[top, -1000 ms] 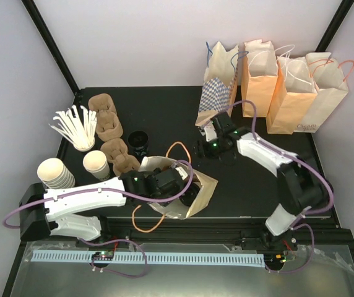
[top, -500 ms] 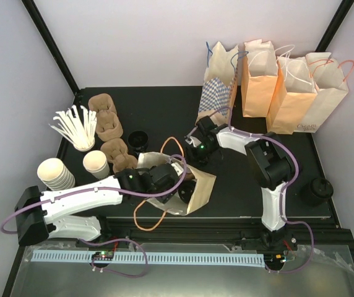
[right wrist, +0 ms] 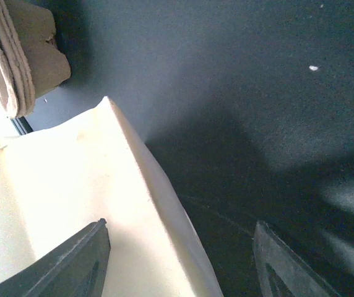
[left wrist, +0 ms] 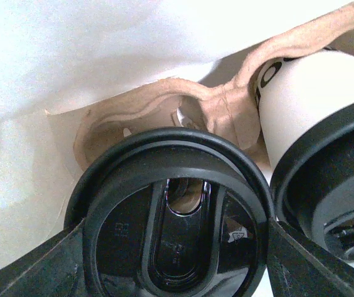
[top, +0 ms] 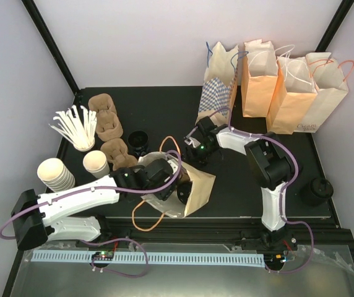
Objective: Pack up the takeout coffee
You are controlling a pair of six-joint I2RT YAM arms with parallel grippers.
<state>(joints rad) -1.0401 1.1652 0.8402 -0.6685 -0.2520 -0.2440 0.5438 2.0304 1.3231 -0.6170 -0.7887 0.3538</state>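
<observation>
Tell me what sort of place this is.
Probably a mock café packing bench: paper bags, cup carriers, and a lidded coffee in the left gripper.

this is a robot lab test cell dressed up as a coffee counter. two robot arms (top: 84,197) are bolted side by side at the near edge of a black table (top: 164,108), boxed in by plain pale walls (top: 133,37) and black frame posts (top: 50,43). the café side shows in the props: paper bags (top: 288,86) standing along the back, pulp cup carriers (top: 106,120), a cup of white sticks (top: 75,127), stacked cream cups (top: 54,173), and a lidded coffee cup (left wrist: 174,210) inside a white bag (left wrist: 72,55).
</observation>
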